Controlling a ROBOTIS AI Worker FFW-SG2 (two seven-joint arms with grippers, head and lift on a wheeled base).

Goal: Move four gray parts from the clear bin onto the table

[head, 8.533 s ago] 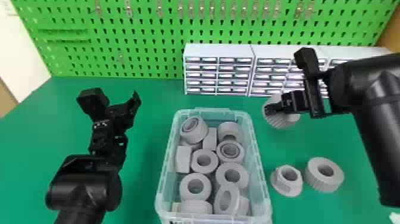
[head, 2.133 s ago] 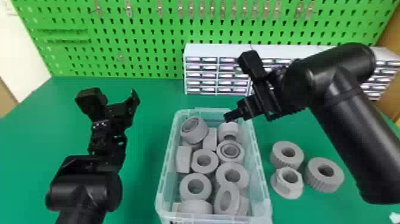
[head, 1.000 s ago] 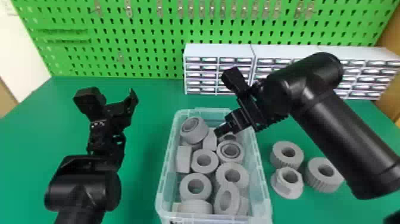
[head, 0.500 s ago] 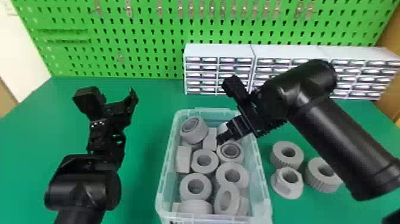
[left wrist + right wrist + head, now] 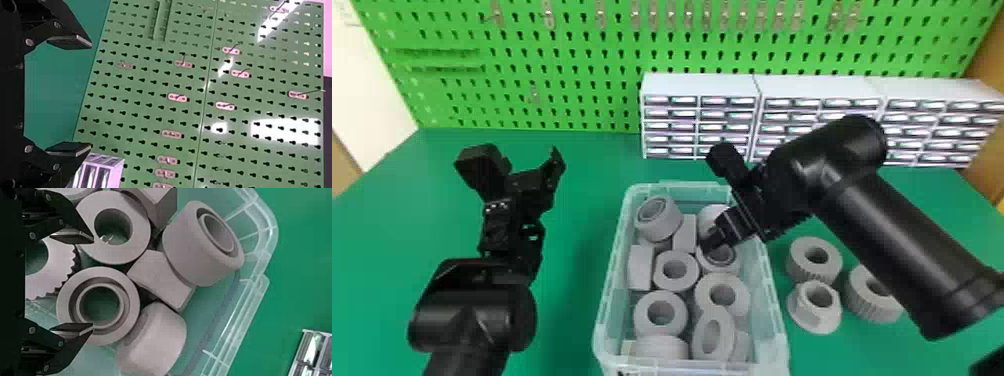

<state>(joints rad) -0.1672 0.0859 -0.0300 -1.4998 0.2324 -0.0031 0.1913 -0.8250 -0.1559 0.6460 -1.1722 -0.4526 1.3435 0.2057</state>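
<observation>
Moved: right gripper [image 5: 709, 243] is over the clear bin [image 5: 774, 300]; 8.5 s ago it was past the bin's right side, with a toothed part [image 5: 800, 256] in its grip. That part now rests on the table [image 5: 572, 320]. Over the last second the gripper shifted slightly nearer the robot, above the bin's contents.
Right jaws: wide apart, nothing between them gripped. In the right wrist view one finger overlaps a plain ring [image 5: 662, 275], the other a ringed part [image 5: 704, 262]; contact cannot be told.
Left jaws: wide apart and empty; left gripper [image 5: 532, 175] is above the table, well apart from the bin on its left side.
Bin contents: gray parts, close together, several touching. A tilted collar [image 5: 666, 229] leans in the far left corner; an oval-looking ring [image 5: 698, 340] leans near the robot's end.
Parts on table: three, right of the bin. Toothed part farthest from the robot; flanged nut [image 5: 814, 327] nearer, just beside it; ribbed wheel [image 5: 857, 300] farther right, partly behind the right arm.
Count: three of four out.
Background: white drawer cabinets [image 5: 699, 85] beyond the bin, green pegboard [image 5: 592, 75] behind them.
</observation>
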